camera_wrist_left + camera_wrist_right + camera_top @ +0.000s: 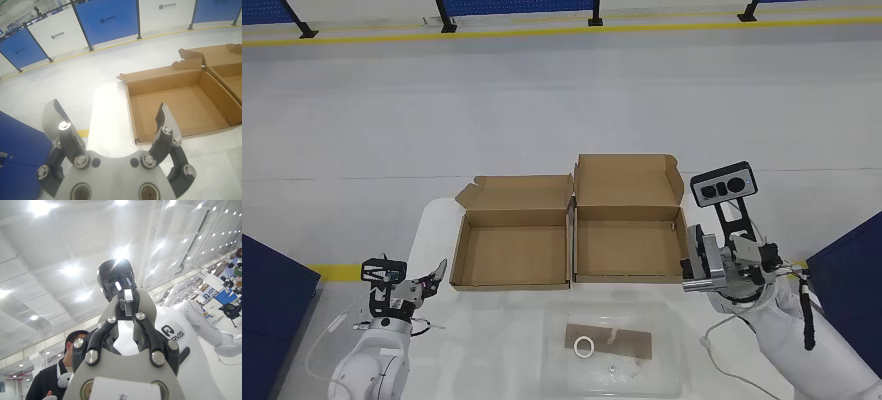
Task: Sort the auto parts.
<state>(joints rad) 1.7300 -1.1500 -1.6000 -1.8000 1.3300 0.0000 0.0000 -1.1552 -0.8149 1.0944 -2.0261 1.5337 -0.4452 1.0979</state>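
Observation:
My right gripper (127, 296) points upward and is shut on a small grey and black part (129, 302). In the top view that gripper (700, 262) is held up beside the right cardboard box (630, 250). My left gripper (108, 105) is open with nothing between its fingers, low over the white table (105, 98) near the front left corner of the left cardboard box (179, 106). From above it (429, 279) sits just left of that box (512, 258). Both boxes look bare inside.
A clear tray (674, 335) lies at the table's front middle, holding a white ring (584, 347), a brown cardboard strip (630, 344) and a tiny part (613, 369). The boxes' lids stand open at the back. Blue panels flank the table on both sides.

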